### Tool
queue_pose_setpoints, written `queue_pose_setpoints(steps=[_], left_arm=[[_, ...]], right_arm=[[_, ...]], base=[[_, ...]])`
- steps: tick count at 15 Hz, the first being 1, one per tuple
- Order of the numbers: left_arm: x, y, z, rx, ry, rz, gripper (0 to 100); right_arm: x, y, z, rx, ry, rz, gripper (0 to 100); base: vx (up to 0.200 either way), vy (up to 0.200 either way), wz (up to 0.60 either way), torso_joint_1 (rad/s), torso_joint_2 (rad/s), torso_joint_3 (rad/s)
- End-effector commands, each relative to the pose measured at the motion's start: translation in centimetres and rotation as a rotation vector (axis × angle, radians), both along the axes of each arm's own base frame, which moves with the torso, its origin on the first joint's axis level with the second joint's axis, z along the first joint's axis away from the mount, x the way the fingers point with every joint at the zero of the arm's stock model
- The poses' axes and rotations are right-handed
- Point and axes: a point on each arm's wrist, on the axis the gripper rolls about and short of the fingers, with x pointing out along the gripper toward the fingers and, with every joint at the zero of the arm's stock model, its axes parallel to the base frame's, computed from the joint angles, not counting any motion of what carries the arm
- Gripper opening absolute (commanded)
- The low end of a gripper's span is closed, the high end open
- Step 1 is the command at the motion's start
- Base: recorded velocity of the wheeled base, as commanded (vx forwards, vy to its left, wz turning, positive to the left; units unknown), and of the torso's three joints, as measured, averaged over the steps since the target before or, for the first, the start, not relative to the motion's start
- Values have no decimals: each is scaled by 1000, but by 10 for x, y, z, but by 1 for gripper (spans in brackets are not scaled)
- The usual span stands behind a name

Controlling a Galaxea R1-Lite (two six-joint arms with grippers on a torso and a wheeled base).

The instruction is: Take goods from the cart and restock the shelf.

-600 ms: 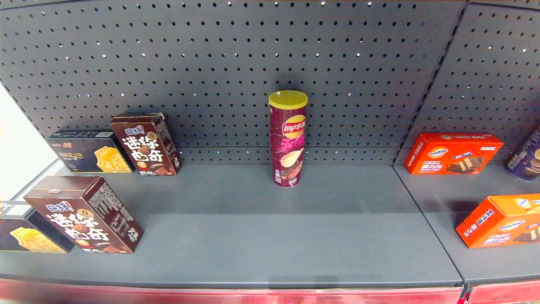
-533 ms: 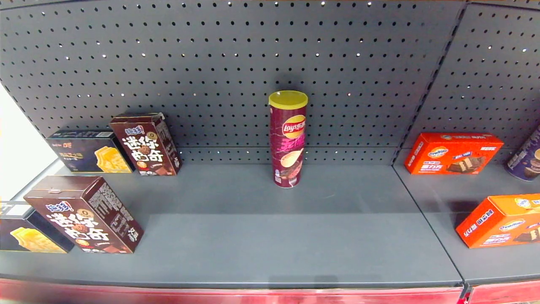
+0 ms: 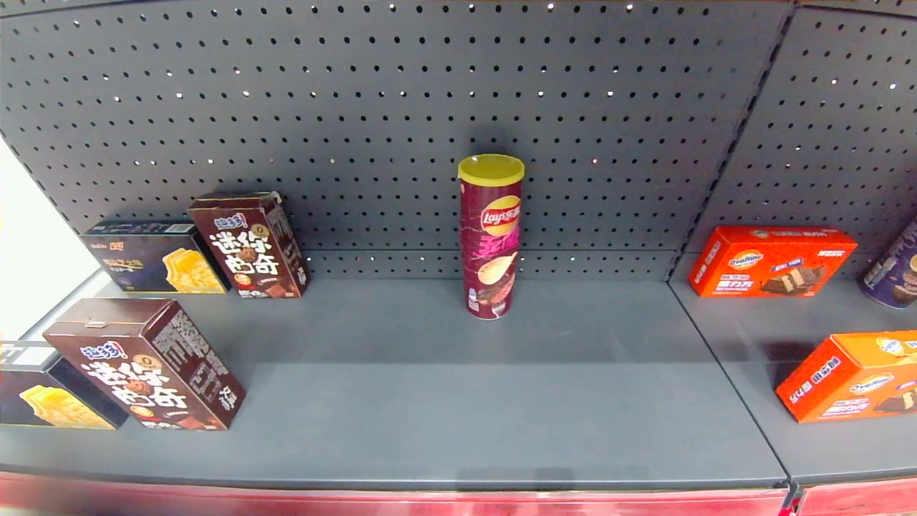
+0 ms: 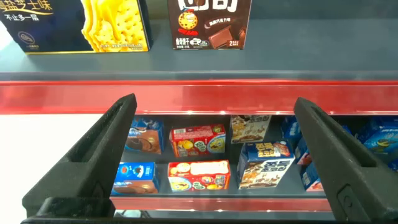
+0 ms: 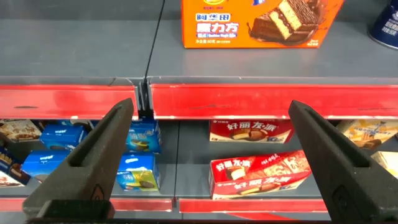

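One chip can (image 3: 491,244) stands upright on the grey shelf (image 3: 458,416), far back from the shelf's red edge (image 3: 401,502), close to the pegboard (image 3: 358,107). On the robot's left, a brown box (image 3: 249,244) and a black cracker box (image 3: 154,256) stand equally far back from that edge. A second brown box (image 3: 143,362) and a second black box (image 3: 50,394) sit nearer it. On the right, an orange box (image 3: 770,259) and a purple can (image 3: 892,276) sit far back, and another orange box (image 3: 849,373) is closer to the edge.

At the left wrist, the left gripper (image 4: 214,102) hangs before the red edge, its fingers spread wide with nothing between them. Small packs (image 4: 199,155) sit on the shelf below the edge.

At the right wrist, the right gripper (image 5: 211,104) hangs before the red edge, its fingers likewise wide and empty. Red cartons (image 5: 252,132) lie below the edge.
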Motion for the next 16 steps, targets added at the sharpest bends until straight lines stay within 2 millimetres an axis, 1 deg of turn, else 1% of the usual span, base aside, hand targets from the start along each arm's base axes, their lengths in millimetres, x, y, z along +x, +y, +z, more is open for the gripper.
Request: queue_pose_setpoints(steps=[1, 16], left_arm=[[0, 0, 0, 1, 0, 1, 100], [0, 0, 0, 1, 2, 1, 100]], right_arm=[[0, 0, 0, 1, 2, 1, 100], [0, 0, 0, 1, 2, -1, 100]], base=[[0, 0, 600, -2, 2, 7], [0, 0, 600, 4, 3, 3]])
